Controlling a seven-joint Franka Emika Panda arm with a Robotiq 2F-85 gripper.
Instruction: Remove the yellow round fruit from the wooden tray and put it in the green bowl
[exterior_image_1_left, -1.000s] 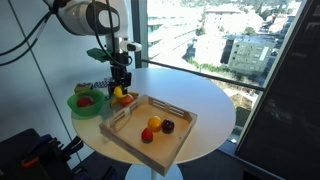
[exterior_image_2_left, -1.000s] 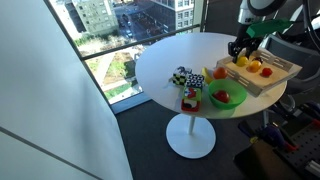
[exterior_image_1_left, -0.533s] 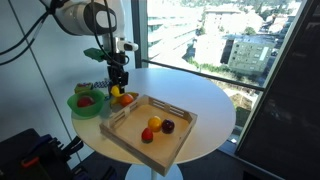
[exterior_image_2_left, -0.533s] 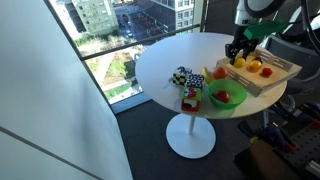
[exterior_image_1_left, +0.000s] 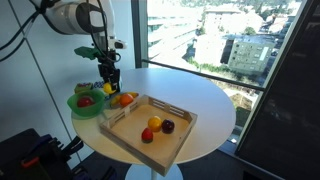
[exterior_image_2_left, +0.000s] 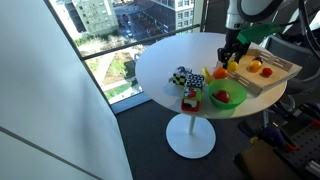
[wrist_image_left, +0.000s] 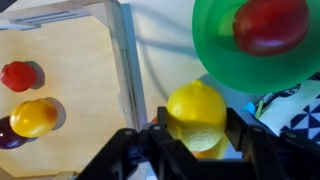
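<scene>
My gripper (wrist_image_left: 197, 140) is shut on the yellow round fruit (wrist_image_left: 196, 112), a lemon-yellow ball held in the air between the wooden tray (wrist_image_left: 75, 60) and the green bowl (wrist_image_left: 214, 58). In both exterior views the gripper (exterior_image_1_left: 108, 90) (exterior_image_2_left: 226, 63) hangs just above the table, beside the bowl (exterior_image_1_left: 88, 112) (exterior_image_2_left: 229, 105) and off the near end of the tray (exterior_image_1_left: 135, 140) (exterior_image_2_left: 278, 80). The bowl holds a red fruit (wrist_image_left: 270, 25). A red fruit (wrist_image_left: 17, 76), a larger orange-yellow fruit (wrist_image_left: 34, 117) and a dark one lie in the tray.
An orange fruit (exterior_image_1_left: 125, 99) lies on the round white table (exterior_image_1_left: 200, 100) between bowl and tray, partly under the held fruit. Small patterned toys (exterior_image_2_left: 184, 77) and a red object (exterior_image_2_left: 190, 99) sit beside the bowl. A window wall stands behind the table.
My gripper has moved from the tray's corner toward the green bowl, carrying the yellow fruit at about the same height.
</scene>
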